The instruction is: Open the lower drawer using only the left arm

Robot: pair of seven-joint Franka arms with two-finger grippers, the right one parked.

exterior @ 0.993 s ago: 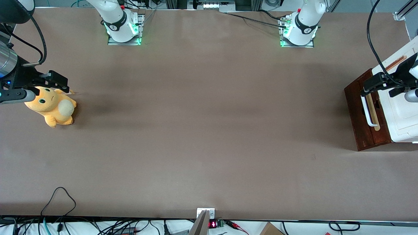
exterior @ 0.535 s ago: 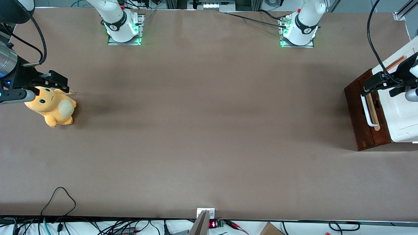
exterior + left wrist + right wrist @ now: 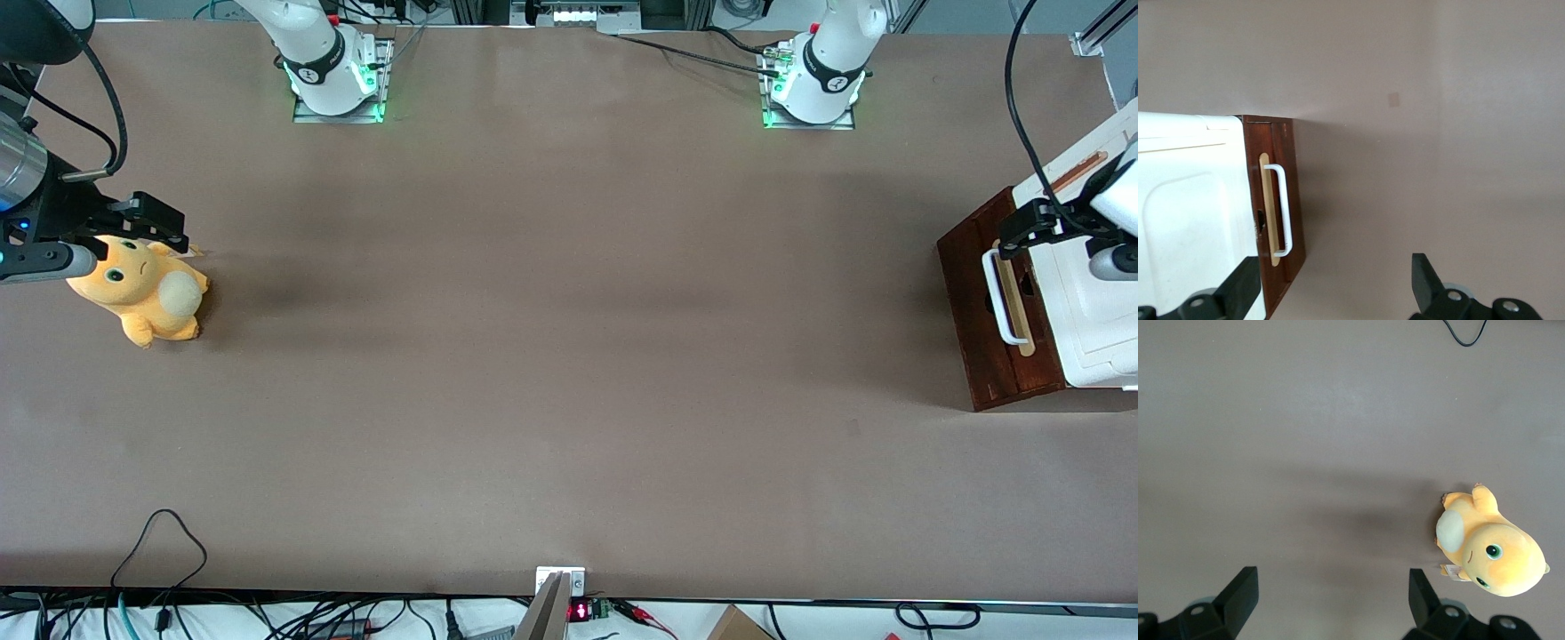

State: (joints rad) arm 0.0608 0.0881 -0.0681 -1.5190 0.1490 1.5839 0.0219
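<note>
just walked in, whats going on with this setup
The left arm is working at a white cabinet at its end of the table, aiming to open the lower drawer. Its tool hangs open above the drawer's white loop handle, not touching it. The drawer front shows from under the cabinet top. A yellow plush toy lies toward the parked arm's end.

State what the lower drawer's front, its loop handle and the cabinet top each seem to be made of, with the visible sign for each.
Lower drawer: likely stained wood, dark reddish-brown with a slight sheen, plus a pale unstained wood strip.
Loop handle: smooth white, probably painted metal or plastic.
Cabinet top: glossy moulded white, probably plastic.
The open claw hangs above the drawer front.
</note>
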